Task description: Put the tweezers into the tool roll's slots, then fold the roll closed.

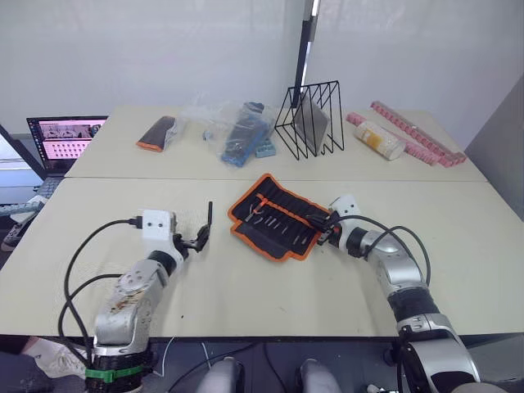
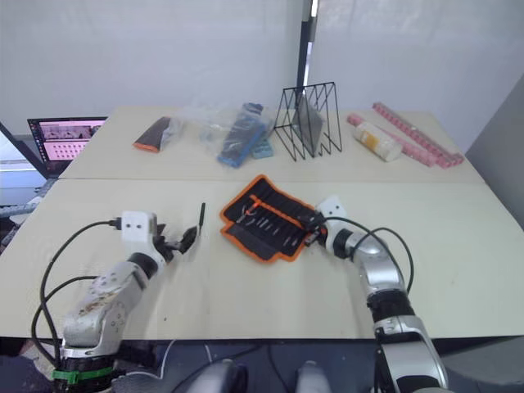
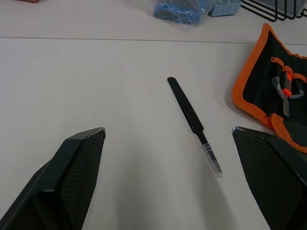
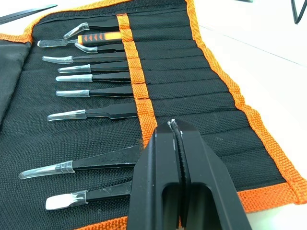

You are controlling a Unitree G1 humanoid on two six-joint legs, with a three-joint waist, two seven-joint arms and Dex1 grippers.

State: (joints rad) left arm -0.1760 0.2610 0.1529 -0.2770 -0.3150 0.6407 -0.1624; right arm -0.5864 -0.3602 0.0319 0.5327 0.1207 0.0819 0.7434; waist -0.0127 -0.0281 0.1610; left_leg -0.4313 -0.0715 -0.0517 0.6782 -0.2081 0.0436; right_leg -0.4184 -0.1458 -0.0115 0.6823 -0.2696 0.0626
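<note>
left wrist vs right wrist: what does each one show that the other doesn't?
Left wrist: the left gripper, open, and blue items in a clear bag.

Right wrist: the full row of tweezers tucked in the tool roll's slots, capped tips sticking out. The right gripper is shut over the roll.

Both: the orange-edged roll lying open on the table, the orange-handled tool in it, and a loose tweezer lying on the bare table.

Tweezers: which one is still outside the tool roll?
The lone tweezers lying on the bare table beside the left gripper; the others sit in the tool roll slots.
</note>
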